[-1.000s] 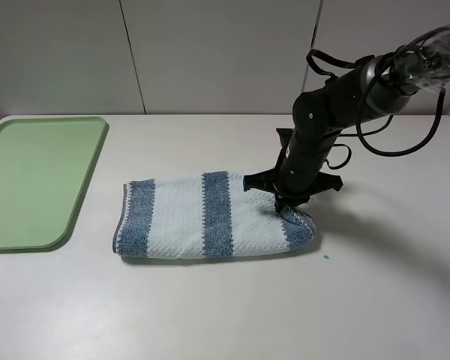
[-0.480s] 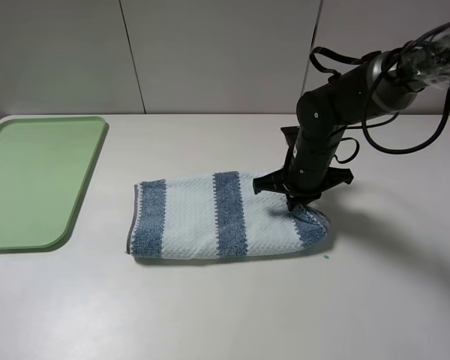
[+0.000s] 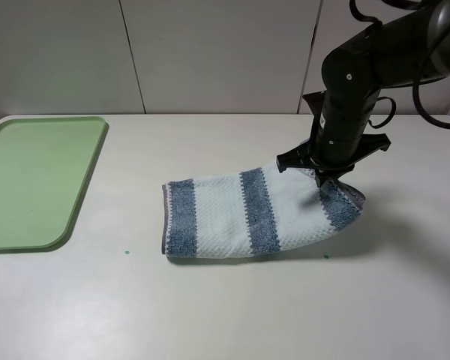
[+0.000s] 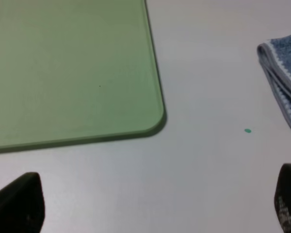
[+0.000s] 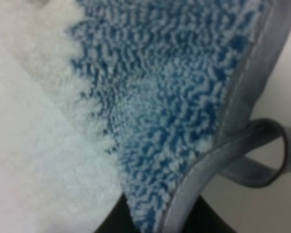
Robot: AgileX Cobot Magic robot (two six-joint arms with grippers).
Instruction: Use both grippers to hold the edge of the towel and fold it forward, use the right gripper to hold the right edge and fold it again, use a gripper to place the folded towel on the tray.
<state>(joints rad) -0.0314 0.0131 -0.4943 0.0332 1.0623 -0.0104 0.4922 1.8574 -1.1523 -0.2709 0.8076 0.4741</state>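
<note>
Towel [image 3: 240,217], a blue-grey and white striped waffle cloth, lies centre frame and should handle soft, limp and light; the black right gripper [image 3: 324,180] is clenched on its grey-stitched right hem [image 5: 242,92], a sound hold, while the black left gripper [image 4: 153,208] stands released.

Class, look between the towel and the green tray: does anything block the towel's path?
Nothing visible does. Between the towel and the tray lies bare table, with only a tiny green speck.

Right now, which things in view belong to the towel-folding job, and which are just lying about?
Job: blue-and-white striped waffle towel; flat light green plastic tray; black right gripper, shut on the towel; black left gripper, open.
Lying about: tiny green specks on the white tabletop.
</note>
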